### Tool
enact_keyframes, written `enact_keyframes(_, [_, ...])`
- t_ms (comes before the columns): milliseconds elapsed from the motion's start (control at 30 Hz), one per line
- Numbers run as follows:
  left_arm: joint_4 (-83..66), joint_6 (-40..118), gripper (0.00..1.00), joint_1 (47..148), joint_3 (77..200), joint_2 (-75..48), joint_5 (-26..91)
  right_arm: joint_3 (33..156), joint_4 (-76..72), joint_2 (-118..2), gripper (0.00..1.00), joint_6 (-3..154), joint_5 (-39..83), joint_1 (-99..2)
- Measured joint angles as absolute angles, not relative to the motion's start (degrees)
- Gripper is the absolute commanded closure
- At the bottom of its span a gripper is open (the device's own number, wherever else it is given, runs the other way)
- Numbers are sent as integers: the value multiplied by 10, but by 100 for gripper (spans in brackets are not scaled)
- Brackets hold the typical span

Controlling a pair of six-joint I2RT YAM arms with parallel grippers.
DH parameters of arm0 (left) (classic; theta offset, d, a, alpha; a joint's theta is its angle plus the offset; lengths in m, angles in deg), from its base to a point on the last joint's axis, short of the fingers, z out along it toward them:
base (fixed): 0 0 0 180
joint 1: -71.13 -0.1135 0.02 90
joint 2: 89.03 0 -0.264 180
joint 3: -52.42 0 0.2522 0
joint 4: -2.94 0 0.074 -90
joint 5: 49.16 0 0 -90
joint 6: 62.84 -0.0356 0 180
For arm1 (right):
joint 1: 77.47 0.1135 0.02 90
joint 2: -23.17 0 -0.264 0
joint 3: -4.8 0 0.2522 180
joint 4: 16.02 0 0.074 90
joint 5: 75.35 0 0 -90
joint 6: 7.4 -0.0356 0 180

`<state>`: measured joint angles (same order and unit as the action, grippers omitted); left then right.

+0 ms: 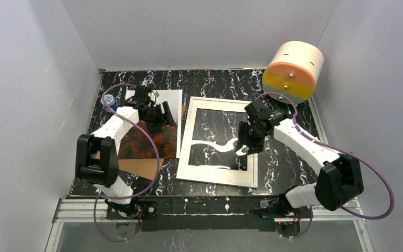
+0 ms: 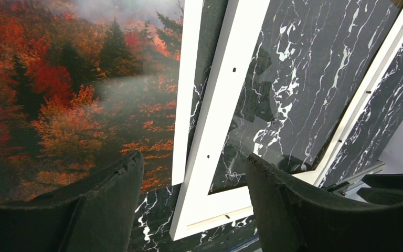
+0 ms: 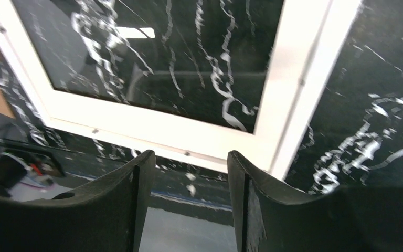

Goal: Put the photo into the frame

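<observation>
Both grippers hang open, holding nothing: left gripper [image 1: 160, 118] above the photo [image 1: 147, 143], right gripper [image 1: 244, 147] above the frame [image 1: 218, 176]; photo lies flat just left of the frame; pickup step, apparently; next, pinch its edge

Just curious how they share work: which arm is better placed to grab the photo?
Left. The left gripper hangs open over the photo; the right gripper, also open, is over the frame beside it.
</observation>
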<state>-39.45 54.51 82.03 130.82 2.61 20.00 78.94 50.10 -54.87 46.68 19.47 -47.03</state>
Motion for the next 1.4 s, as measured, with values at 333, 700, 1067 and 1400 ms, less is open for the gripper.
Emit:
enact_keyframes(333, [-436, 511, 32, 820, 1341, 27, 279, 730, 240, -556, 32, 360, 273, -466])
enact_keyframes(700, [-486, 502, 30, 810, 1351, 19, 362, 799, 81, -670, 33, 269, 283, -417])
enact_keyframes(1067, [-483, 525, 44, 742, 1310, -67, 447, 1088, 131, -932, 48, 289, 292, -323])
enact_keyframes(1400, [-465, 531, 53, 734, 1250, -48, 475, 1242, 253, -1065, 45, 321, 239, -282])
